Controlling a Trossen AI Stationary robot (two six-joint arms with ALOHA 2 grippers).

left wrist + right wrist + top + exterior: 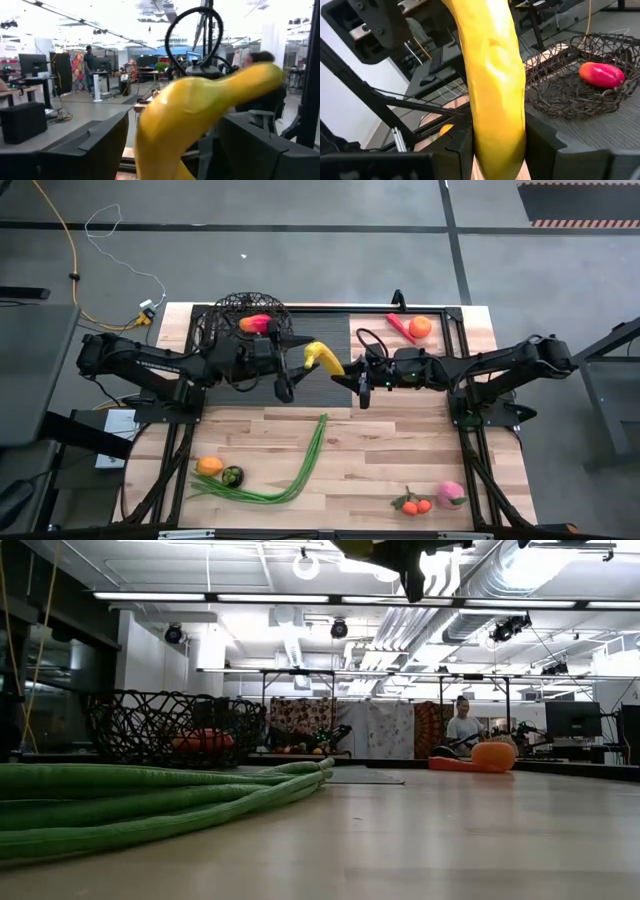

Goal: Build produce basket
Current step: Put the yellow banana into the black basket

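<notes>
A yellow banana (323, 358) hangs in the air over the table's far middle, between my two grippers. My right gripper (345, 370) comes from the right and is shut on it. My left gripper (300, 360) comes from the left and is open. Its fingers (100, 145) stand on either side of the banana's other end (170, 130), with a gap showing on each side. The black wire basket (250, 325) sits at the far left with a red-pink fruit (601, 74) lying in its bottom. My right gripper pinches the banana near its right-hand end (500, 140) between its two fingers. The fingers come about level from the table's right side, and the banana sticks out ahead of them toward the left gripper. The banana is lifted clear of the table.
An orange (418, 327) and a red pepper (400, 327) lie at the far right. Long green stalks (290, 470), an orange fruit (209, 466) and a dark green fruit (232, 475) lie near left. Small oranges (415, 504) and a pink fruit (450, 494) lie near right.
</notes>
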